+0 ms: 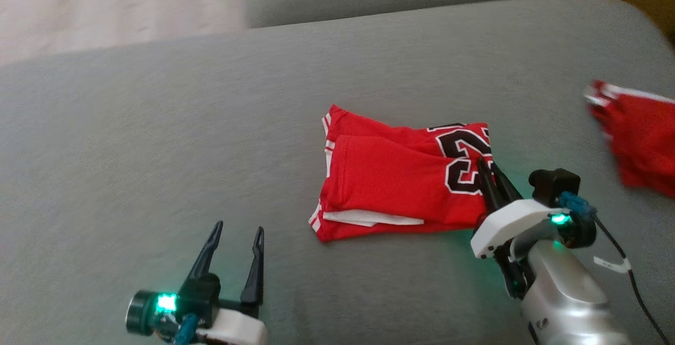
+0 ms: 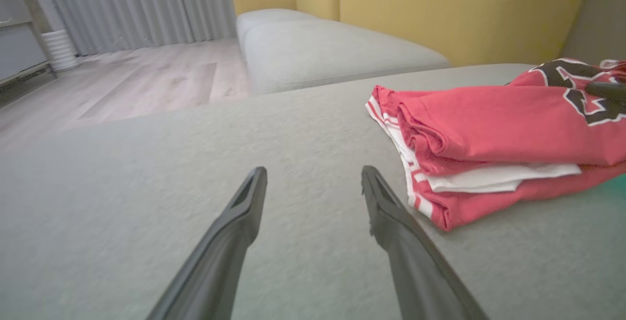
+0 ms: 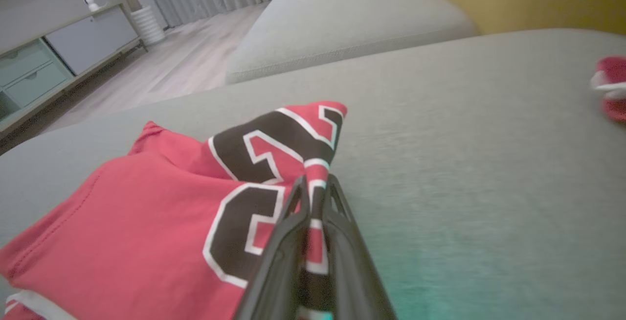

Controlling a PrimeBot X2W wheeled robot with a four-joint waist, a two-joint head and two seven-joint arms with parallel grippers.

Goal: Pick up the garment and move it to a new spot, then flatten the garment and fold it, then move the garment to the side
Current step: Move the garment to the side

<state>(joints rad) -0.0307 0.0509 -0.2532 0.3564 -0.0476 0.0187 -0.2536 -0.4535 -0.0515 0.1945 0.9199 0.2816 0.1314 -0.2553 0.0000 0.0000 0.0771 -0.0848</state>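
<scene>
Where the head view looks down on the grey seat [image 1: 211, 123], the folded red garment [image 1: 390, 176] lies near its middle. The right tool [image 1: 488, 168] has its jaws closed on the garment's right edge, by the black numeral. The left tool [image 1: 239, 227] stands wide apart and empty, well off to the lower left. Another red piece [image 1: 643, 139] lies far right.

From the left wrist view, the fold looks loosely stacked, with a white layer poking out between red ones.

From the right wrist view, the pinch seems to catch only a thin edge of cloth. A one-sided lift or drag could therefore peel the top layers and undo the fold. The cloth could also slip free, or a long slide could run it into the other piece.
</scene>
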